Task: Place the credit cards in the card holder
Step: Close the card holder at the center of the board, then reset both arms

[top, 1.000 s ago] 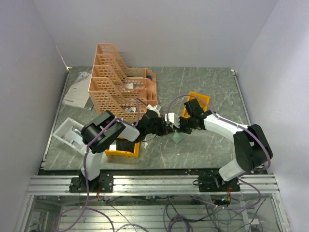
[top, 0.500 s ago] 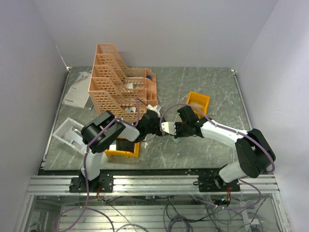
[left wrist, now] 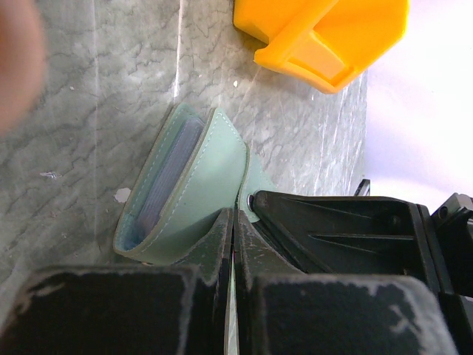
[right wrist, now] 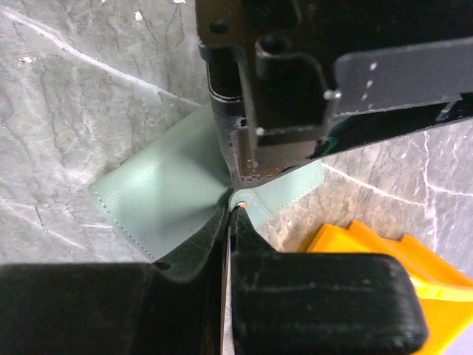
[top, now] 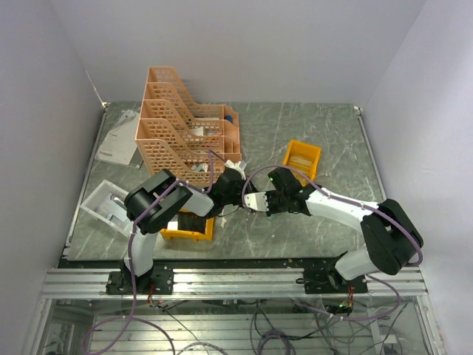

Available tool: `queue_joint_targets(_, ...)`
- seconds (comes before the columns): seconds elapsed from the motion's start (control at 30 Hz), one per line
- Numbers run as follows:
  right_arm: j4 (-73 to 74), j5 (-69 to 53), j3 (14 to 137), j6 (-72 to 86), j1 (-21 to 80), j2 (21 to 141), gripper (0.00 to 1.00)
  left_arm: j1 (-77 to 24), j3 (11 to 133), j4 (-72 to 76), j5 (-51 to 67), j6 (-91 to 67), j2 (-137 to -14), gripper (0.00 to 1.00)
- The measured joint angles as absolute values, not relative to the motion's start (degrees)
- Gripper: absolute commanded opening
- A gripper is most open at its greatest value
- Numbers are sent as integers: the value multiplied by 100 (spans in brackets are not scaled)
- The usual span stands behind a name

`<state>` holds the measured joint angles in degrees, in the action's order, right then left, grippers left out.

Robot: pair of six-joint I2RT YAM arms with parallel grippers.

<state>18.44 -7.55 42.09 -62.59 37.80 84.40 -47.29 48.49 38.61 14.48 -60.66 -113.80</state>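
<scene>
The card holder [left wrist: 194, 181] is located over mid-worktop [left wrist: 89, 96], between the two arms and near the orange bin [left wrist: 325, 37], folded partly open. The left jaws are pressed narrow on its near edge, with the green material pinched between them. The right jaws are likewise narrow, clamped on the holder's snap tab [right wrist: 240, 198]. A greyish edge in the inner slot appears to be part of the holder's own clear plastic sleeves; the oblique view prevents confirmation. Whether the holder touches the worktop cannot be told.
</scene>
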Motion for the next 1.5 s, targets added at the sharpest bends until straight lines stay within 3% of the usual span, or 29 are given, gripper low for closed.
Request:
queue_joint_targets(0.27,1870,-696,4195,-6477,3822,8486,0,-4727,4871,3826,1461,-6064,-11378,7)
queue_joint_targets(0.3,1876,-692,4198,-6510,3826,8497,3,-4727,4871,3822,1461,-6064,-11373,7)
queue_joint_targets(0.47,1870,-751,4259,-6445,3815,8514,36,-4729,4906,3634,1459,-5988,-11295,9)
queue_joint_targets(0.57,1959,-1044,4456,-6267,3636,8466,49,-4729,5000,3146,1452,-5791,-11133,13)
queue_joint_targets(0.73,2790,-1955,4829,-5822,3033,8305,60,-4746,5043,2121,1264,-5393,-10637,22)
queue_joint_targets(1.03,3301,-2814,5354,-5170,2401,6799,74,-4733,5216,609,528,-4539,-9043,22)
queue_joint_targets(1.1,3422,-2904,5518,-4963,2294,6595,85,-4733,5266,386,405,-4300,-8591,33)
queue_joint_targets(1.17,3522,-2941,5817,-4687,2088,6501,95,-4733,5352,167,250,-4016,-8077,57)
queue_joint_targets(1.2,3520,-2945,6036,-4508,1938,6460,99,-4727,5452,34,145,-3846,-7754,74)
queue_joint_targets(1.23,3509,-2956,6272,-4329,1796,6418,100,-4718,5537,-47,89,-3728,-7557,87)
queue_joint_targets(1.27,3492,-2974,6534,-4101,1664,6377,100,-4703,5732,-196,5,-3597,-7293,94)
queue_joint_targets(1.5,3343,-2648,8134,-2373,1422,6440,100,-4425,7719,-1361,-213,-2982,-6751,98)
